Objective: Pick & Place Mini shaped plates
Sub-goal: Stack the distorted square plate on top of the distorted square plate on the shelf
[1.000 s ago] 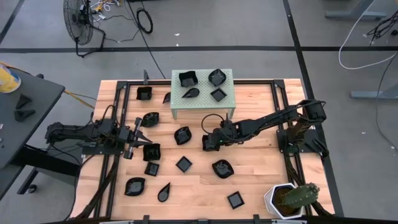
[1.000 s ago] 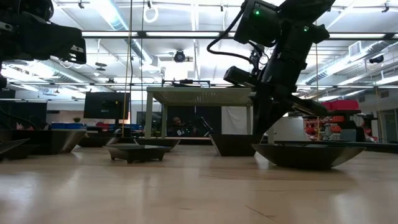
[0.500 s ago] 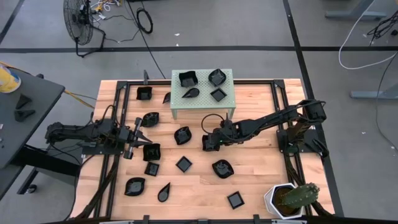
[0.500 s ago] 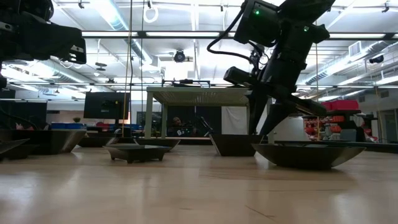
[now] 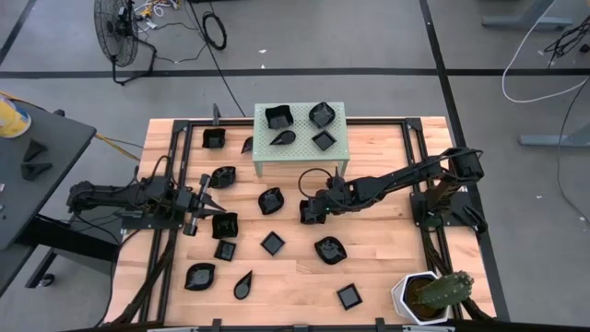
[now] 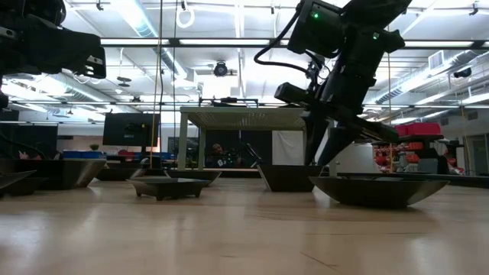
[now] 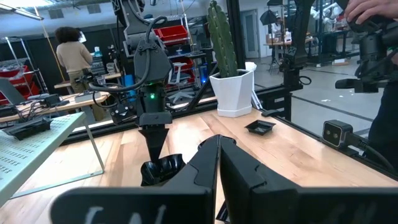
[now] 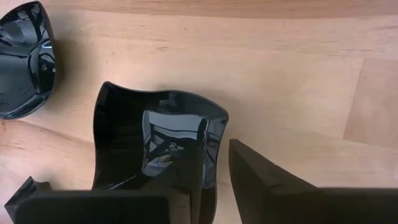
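Several glossy black mini shaped plates lie on the wooden table, and several more sit on the pale green stand (image 5: 300, 152). My right gripper (image 5: 307, 214) points steeply down at mid-table over a wavy square plate (image 8: 158, 143) that lies flat on the wood. It is open, with one finger inside the plate and one outside its rim. My left gripper (image 5: 205, 198) waits at the left, level and shut, beside another plate (image 5: 224, 224). My right gripper comes from above with the plate's rim wall (image 8: 217, 134) between its two fingers, one inside the hollow and one outside (image 8: 249, 177). I cannot tell whether either finger touches the wall. The plate rests flat on the table.
A leaf-shaped plate (image 8: 22, 59) lies close to the wavy one. Other plates (image 5: 272, 243) (image 5: 328, 249) are scattered toward the near edge. A white cactus pot (image 5: 419, 295) stands at the near right corner. Black frame rails run along both sides of the table.
My right gripper has opened. In the low view its fingertips met in one point a second ago and now stand apart. The arm has stayed in place, and the plate below it has stayed on the table.
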`<state>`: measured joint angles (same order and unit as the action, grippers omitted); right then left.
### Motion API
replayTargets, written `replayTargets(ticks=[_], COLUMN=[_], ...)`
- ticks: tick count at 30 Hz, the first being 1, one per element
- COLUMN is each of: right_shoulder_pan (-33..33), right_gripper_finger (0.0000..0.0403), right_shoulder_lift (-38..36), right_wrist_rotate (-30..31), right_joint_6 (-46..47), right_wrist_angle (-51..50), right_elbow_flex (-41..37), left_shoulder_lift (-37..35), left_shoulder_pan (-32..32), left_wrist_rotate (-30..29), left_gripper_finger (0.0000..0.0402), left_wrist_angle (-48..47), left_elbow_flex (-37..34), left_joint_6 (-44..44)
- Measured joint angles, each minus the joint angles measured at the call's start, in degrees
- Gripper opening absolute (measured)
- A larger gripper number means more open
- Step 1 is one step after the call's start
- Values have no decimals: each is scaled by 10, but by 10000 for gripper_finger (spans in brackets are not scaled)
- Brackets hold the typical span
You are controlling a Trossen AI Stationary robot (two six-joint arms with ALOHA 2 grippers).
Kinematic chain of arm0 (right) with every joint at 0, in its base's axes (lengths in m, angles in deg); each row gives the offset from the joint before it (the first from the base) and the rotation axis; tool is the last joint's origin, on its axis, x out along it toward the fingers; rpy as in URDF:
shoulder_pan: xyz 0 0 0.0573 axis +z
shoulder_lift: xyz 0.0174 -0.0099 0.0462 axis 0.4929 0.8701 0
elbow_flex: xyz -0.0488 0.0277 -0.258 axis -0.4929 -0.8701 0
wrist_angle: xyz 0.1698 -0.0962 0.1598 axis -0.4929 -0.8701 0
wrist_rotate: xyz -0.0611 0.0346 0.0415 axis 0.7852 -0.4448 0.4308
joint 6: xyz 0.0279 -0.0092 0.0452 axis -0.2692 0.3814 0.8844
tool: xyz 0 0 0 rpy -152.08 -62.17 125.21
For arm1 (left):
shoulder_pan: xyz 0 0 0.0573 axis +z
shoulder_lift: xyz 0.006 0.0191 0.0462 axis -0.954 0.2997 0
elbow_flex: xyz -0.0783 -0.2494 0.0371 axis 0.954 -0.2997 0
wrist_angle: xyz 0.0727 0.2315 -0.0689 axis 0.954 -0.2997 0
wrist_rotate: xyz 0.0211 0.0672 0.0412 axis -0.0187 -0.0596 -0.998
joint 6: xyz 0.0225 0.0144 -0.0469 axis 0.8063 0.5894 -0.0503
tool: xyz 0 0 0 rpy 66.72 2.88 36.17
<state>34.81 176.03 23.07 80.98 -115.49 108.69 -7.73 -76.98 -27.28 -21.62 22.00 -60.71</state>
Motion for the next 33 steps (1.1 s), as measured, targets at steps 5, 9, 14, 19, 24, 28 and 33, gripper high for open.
replayTargets(ticks=[5,9,14,19,24,28,33], right_shoulder_pan=[0,0,0,0,0,0,0], right_gripper_finger=[62,50,46,69,97,111,116], right_shoulder_lift=[0,0,1,1,6,16,18], right_wrist_rotate=[0,4,5,6,16,15,15], right_joint_6=[-2,-3,-14,-15,-14,-13,-14], right_wrist_angle=[0,1,4,9,16,23,20], right_elbow_flex=[0,0,0,0,0,0,0], left_shoulder_lift=[0,0,0,0,0,0,0], left_shoulder_pan=[0,0,0,0,0,0,0], left_wrist_rotate=[0,0,0,0,0,0,0], left_gripper_finger=[23,23,23,23,23,23,23], left_wrist_angle=[0,0,0,0,0,0,0], left_elbow_flex=[0,0,0,0,0,0,0], left_joint_6=[0,0,0,0,0,0,0])
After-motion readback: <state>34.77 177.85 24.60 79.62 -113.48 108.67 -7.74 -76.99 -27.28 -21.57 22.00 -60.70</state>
